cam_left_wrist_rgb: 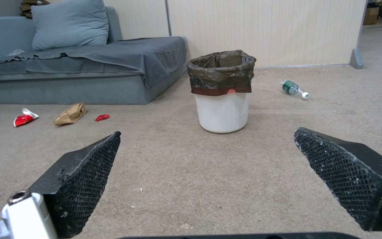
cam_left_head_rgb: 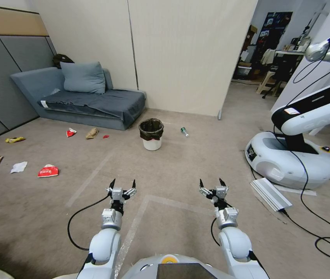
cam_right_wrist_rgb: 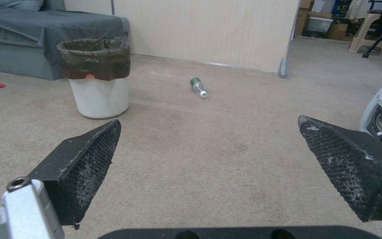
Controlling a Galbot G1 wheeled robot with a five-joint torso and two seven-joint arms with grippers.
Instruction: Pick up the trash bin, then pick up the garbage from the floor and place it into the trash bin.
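Trash bin (cam_left_head_rgb: 151,135) upright on carpet, both grippers' fingers spread, empty

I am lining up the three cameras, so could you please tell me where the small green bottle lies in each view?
Head view: the green bottle lies on the carpet just right of the trash bin, near the partition wall.
Left wrist view: the bottle lies on the floor beside the bin, farther back.
Right wrist view: the bottle lies mid-floor, beyond the bin.
Shared landmark: the trash bin with its dark liner.
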